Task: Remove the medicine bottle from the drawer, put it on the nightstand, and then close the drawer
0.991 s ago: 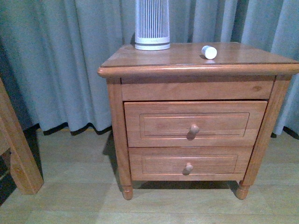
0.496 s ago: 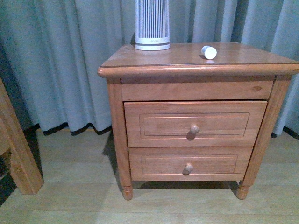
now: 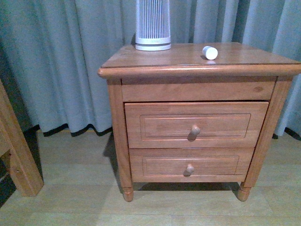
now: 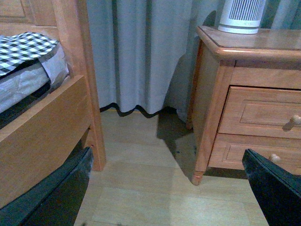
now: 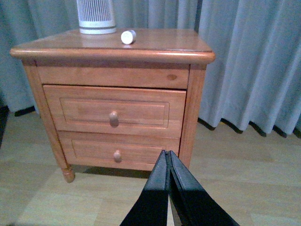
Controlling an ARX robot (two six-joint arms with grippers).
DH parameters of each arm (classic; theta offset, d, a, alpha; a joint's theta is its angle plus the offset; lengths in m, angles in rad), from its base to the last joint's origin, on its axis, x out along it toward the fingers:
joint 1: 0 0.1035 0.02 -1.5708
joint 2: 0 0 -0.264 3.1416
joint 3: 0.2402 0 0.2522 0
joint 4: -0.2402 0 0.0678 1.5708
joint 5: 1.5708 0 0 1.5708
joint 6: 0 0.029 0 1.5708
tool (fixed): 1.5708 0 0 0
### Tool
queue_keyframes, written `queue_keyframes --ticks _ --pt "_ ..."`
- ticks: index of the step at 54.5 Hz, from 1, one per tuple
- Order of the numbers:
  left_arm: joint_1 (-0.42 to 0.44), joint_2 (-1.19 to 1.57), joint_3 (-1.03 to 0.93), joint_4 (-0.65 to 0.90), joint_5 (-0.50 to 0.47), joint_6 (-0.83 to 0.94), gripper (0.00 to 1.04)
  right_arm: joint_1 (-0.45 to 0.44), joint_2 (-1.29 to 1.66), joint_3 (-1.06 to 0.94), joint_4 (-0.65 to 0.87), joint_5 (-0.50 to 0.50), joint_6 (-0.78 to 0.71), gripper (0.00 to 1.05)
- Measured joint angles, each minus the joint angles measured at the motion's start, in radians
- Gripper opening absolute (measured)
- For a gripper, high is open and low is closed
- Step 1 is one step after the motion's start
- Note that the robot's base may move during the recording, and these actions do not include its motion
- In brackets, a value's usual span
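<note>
The medicine bottle [image 3: 210, 52] [image 5: 128, 36] lies on its side on the nightstand [image 3: 197, 63] top, right of centre, its white cap end facing me. The upper drawer [image 3: 195, 125] [image 5: 114, 112] looks pushed in, its round knob [image 3: 194, 130] showing. Neither arm appears in the front view. My right gripper [image 5: 167, 153] is shut and empty, low over the floor in front of the nightstand's right front leg. My left gripper [image 4: 167, 167] is open and empty, its dark fingers [image 4: 70, 188] wide apart, over the floor left of the nightstand [image 4: 244, 47].
A tall white ribbed appliance [image 3: 153, 23] stands at the back left of the nightstand top. The lower drawer [image 3: 189, 165] is closed. A wooden bed frame [image 4: 70, 94] with checked bedding [image 4: 26, 47] stands at left. Grey curtains [image 3: 61, 61] hang behind; pale wood floor [image 3: 70, 179] lies around.
</note>
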Motion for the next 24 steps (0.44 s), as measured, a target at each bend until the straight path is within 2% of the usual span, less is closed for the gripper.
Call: queue_keyframes --ticks 24 --pt "0.0 0.0 0.0 0.0 0.0 0.0 0.98 0.0 -0.004 0.0 -0.003 0.0 0.0 0.86"
